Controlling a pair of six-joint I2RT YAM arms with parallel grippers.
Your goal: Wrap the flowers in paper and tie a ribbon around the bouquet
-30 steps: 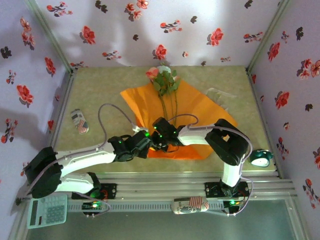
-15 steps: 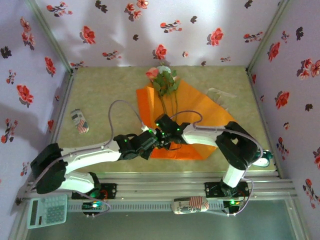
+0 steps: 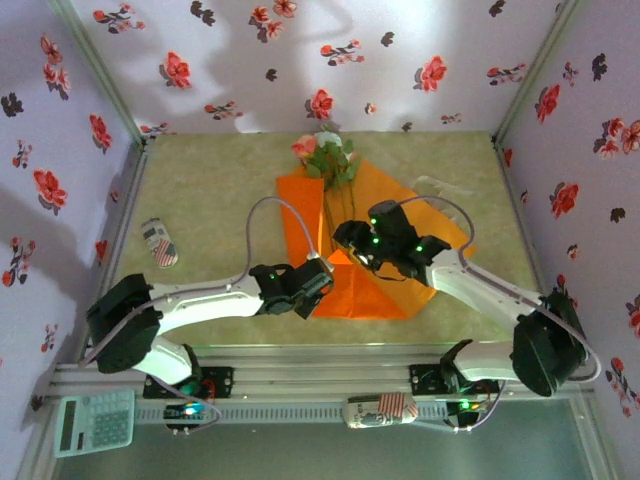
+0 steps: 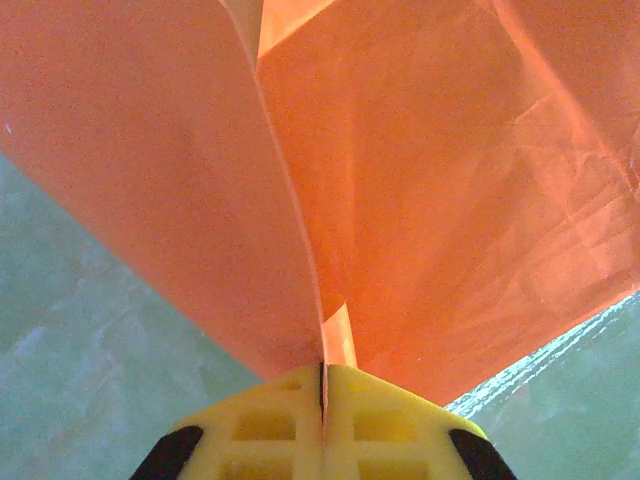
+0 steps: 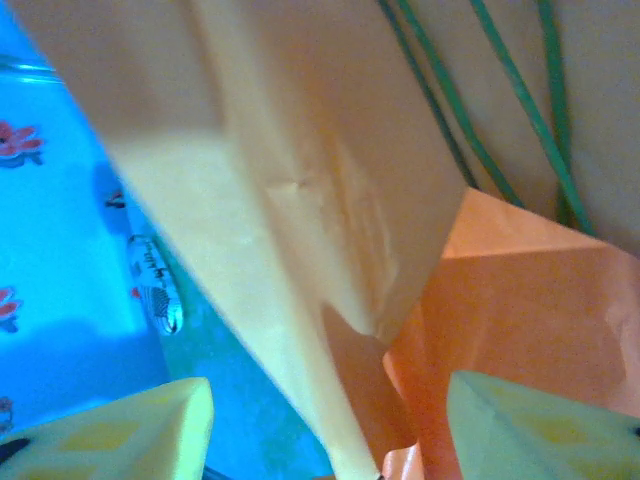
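The orange paper [image 3: 392, 208] lies at mid-table, its left side folded over toward the middle. The flowers [image 3: 324, 152] lie on it, blooms toward the back wall, green stems [image 5: 520, 110] running down the sheet. My left gripper [image 3: 318, 285] is shut on the paper's near edge; the left wrist view shows the yellow fingertips [image 4: 323, 375] pinching a thin fold of paper [image 4: 450, 200]. My right gripper [image 3: 350, 240] hovers over the paper's middle, open, with a raised paper flap [image 5: 300, 230] standing between its spread fingers [image 5: 150, 430]. The whitish ribbon [image 3: 437, 186] lies at the back right.
A small striped object [image 3: 158, 243] lies on the left of the table and shows in the right wrist view as well [image 5: 155, 285]. A calculator [image 3: 95, 420] and another striped object [image 3: 380, 408] sit by the front rail. Flower-print walls close three sides.
My right gripper has opened, let go of the paper and moved back and right. My left gripper has stayed shut, and the paper's left side has folded over.
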